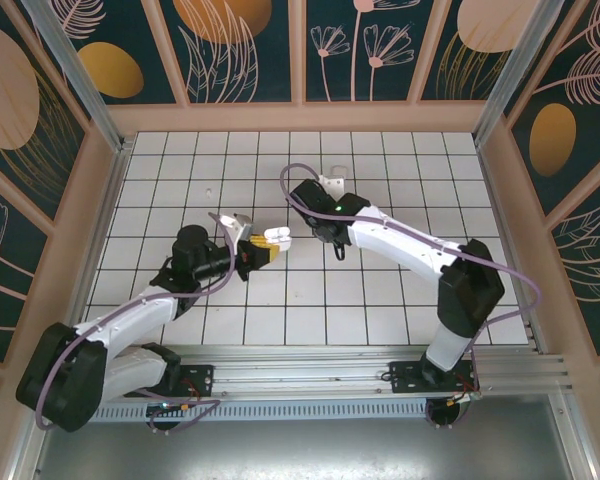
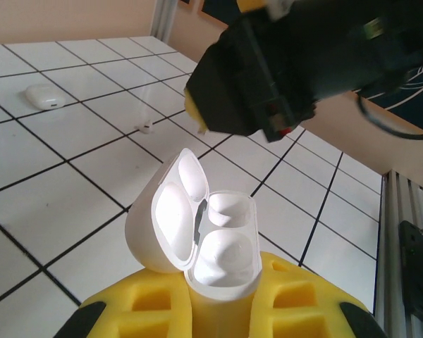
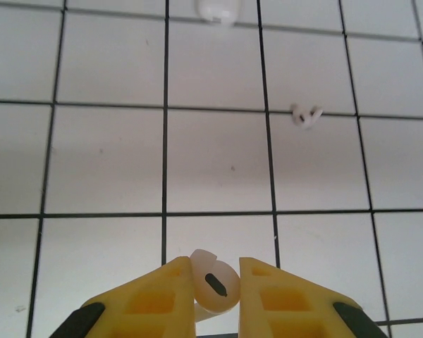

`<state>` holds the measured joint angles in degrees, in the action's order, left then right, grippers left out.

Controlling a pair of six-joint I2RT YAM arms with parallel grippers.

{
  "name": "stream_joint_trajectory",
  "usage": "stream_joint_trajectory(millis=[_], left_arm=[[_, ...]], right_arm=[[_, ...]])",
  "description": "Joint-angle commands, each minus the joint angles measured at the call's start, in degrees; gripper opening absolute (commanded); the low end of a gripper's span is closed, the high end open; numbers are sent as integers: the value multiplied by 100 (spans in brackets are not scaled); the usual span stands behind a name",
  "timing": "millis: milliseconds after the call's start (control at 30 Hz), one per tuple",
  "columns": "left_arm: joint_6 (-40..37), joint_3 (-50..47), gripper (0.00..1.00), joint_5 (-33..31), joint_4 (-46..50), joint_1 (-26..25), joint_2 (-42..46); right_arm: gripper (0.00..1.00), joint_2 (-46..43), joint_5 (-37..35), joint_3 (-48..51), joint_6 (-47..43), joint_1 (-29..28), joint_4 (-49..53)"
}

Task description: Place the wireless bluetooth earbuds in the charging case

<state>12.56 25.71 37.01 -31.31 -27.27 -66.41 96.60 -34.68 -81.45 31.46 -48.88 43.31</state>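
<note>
My left claw (image 2: 222,306) is clenched on the case (image 2: 225,260). Its yellow fingers (image 2: 144,313) press the base from both sides and hold it over the tiles (image 2: 70,176). The case is glossy white and rounded, and it stands open. The lid (image 2: 162,218) leans back on its hinge to one side, and its inside shows two smooth hollows. The base shows two wells facing up, one behind the other.

My right claw (image 3: 213,292) is grasping an earbud (image 3: 213,280), a small white bulb with a dark slot in its face, pinched between the two yellow tips. From my left wrist I see that claw's dark body hanging above the case and a little beyond it, not touching it.

A second earbud (image 2: 146,128) lies on the tiles beyond the case, on its lid side and well apart from it. Farther the same way rests a white oval thing (image 2: 42,96). I cannot tell what it is.
</note>
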Motion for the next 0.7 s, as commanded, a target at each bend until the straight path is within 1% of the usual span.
stream_joint_trajectory(millis=[0,133,200,300,400,667], left_arm=[[33,393,0,67,-492,-130,-296],[39,806,0,-49,-559,-327,-782],[51,1012,0,-79,-572,-420,-1012],[191,1195,0,11,-860,-507,-1296],[349,1256,0,99,-1234,-516,-1485],[343,1336,0,203,-1350,-525,-1646]], right_arm=[[18,-430,-470,-257,-342,-128,89],[19,-710,-452,-407,-1032,-388,-138],[19,-752,-440,-538,-1294,-508,-114],[19,-722,-295,-730,-1559,-638,-25],[19,-697,-117,-793,-1652,-692,46],[19,-774,428,-672,-1828,-728,-31]])
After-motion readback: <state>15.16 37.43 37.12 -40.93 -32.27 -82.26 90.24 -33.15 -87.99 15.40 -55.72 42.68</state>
